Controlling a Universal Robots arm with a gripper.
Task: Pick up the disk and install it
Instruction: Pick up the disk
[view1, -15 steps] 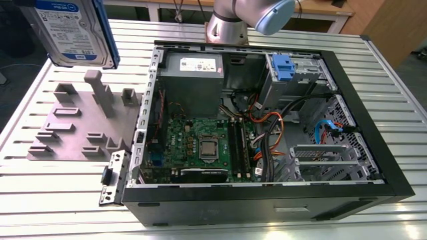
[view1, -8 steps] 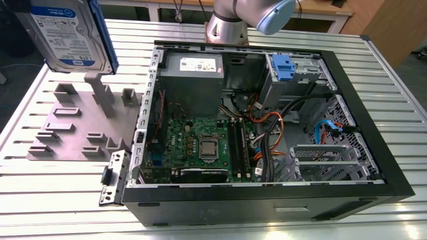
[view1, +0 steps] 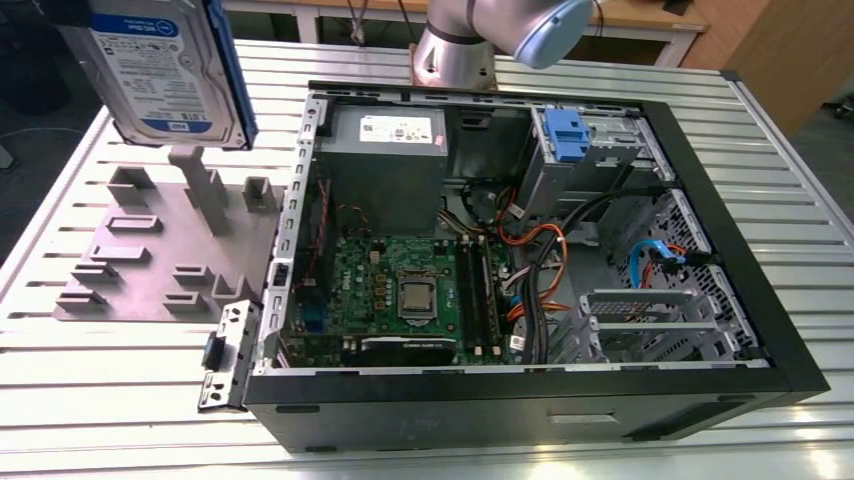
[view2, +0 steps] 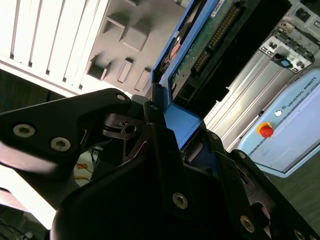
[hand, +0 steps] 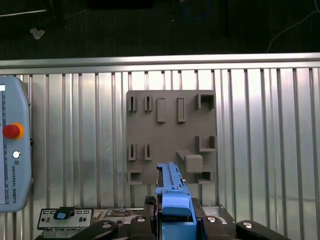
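Flat silver-grey hard disk with blue side rails (view1: 167, 70): clamped by one rail between the fingers of the gripper (hand: 175, 217), long axis upright. It hangs above the grey slotted fixture plate (view1: 140, 250), near the slatted metal table (view1: 120, 400) edge on the exterior view's left. The open black computer case (view1: 731, 225) lies toward the exterior view's right.

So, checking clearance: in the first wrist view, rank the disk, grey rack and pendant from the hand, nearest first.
1. disk, gripped in the hand.
2. grey rack, on the table beneath the disk.
3. pendant, on the table off to the rack's side.
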